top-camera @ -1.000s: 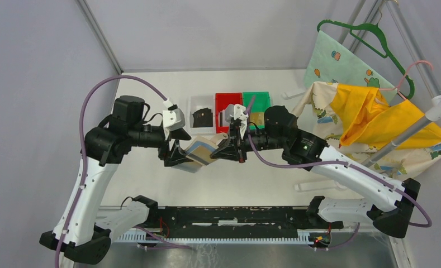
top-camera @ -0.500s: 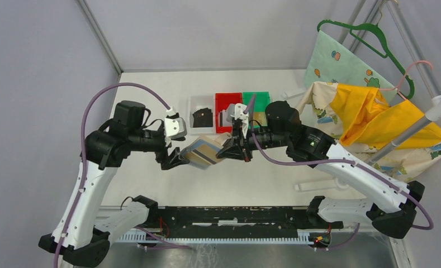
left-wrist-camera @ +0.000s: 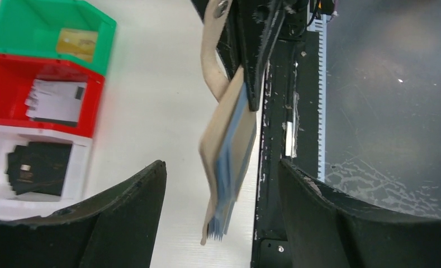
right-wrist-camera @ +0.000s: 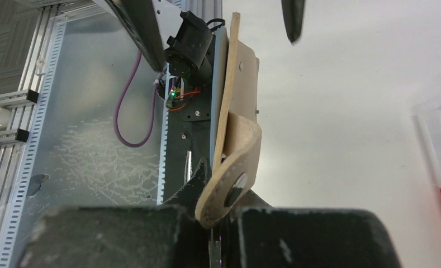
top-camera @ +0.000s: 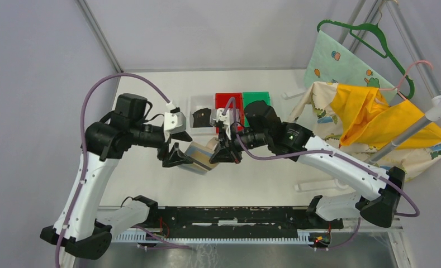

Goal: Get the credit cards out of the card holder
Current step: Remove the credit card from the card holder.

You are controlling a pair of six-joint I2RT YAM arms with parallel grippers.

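Observation:
The beige card holder [top-camera: 200, 157] is held above the table between the two arms. My right gripper [top-camera: 223, 153] is shut on its snap-tab end [right-wrist-camera: 232, 190]. In the left wrist view the card holder [left-wrist-camera: 229, 162] hangs edge-on, with bluish sleeve edges at its free end. My left gripper [top-camera: 177, 156] is open; its fingers [left-wrist-camera: 129, 209] stand on either side of that free end without touching it. Credit cards lie in the bins: a gold one [left-wrist-camera: 77, 43], silvery-grey ones [left-wrist-camera: 56, 100] and black ones [left-wrist-camera: 36, 176]. Cards inside the holder are not visible.
A white bin [top-camera: 194, 109], a red bin [top-camera: 220, 100] and a green bin [top-camera: 256, 97] stand in a row behind the grippers. Patterned and yellow cloths [top-camera: 369, 120] with hangers and a rack lie at the right. A black rail [top-camera: 235, 215] runs along the near edge.
My right arm has come down a little, carrying the card holder with it. The left gripper has stayed about in place at the holder's free end.

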